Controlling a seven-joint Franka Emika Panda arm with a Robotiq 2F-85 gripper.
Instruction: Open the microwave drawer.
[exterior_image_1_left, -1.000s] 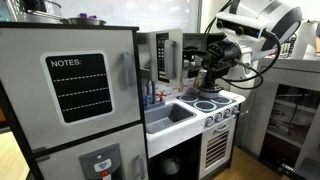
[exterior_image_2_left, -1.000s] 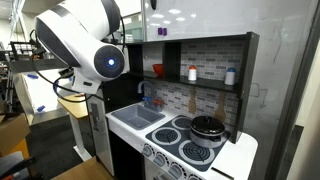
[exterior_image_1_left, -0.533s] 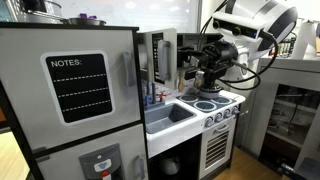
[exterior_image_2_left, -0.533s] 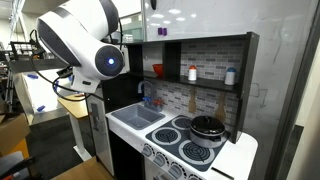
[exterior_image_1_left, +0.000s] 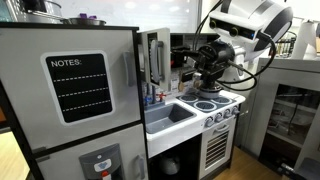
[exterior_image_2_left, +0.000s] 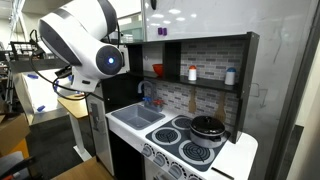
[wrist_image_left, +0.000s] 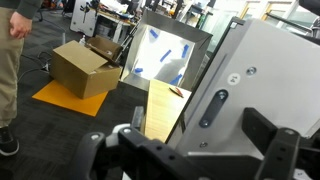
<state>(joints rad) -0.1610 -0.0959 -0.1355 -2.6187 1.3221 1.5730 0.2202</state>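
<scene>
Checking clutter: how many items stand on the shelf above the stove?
3: a red bowl at the sink end, an orange-capped bottle mid-shelf, a white container above the pot. More may be hidden.

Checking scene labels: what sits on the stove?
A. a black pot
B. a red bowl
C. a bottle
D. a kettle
A: in an exterior view, a black pot with its lid on sits on a back burner of the stove.

Black pot (exterior_image_2_left: 208, 127) on rear stove burner, away from sink (exterior_image_2_left: 140, 117). White cup (exterior_image_2_left: 192, 73) on shelf above. NOTES chalkboard (exterior_image_1_left: 78, 88) on fridge door. Cardboard box (wrist_image_left: 85, 68) on floor.
</scene>
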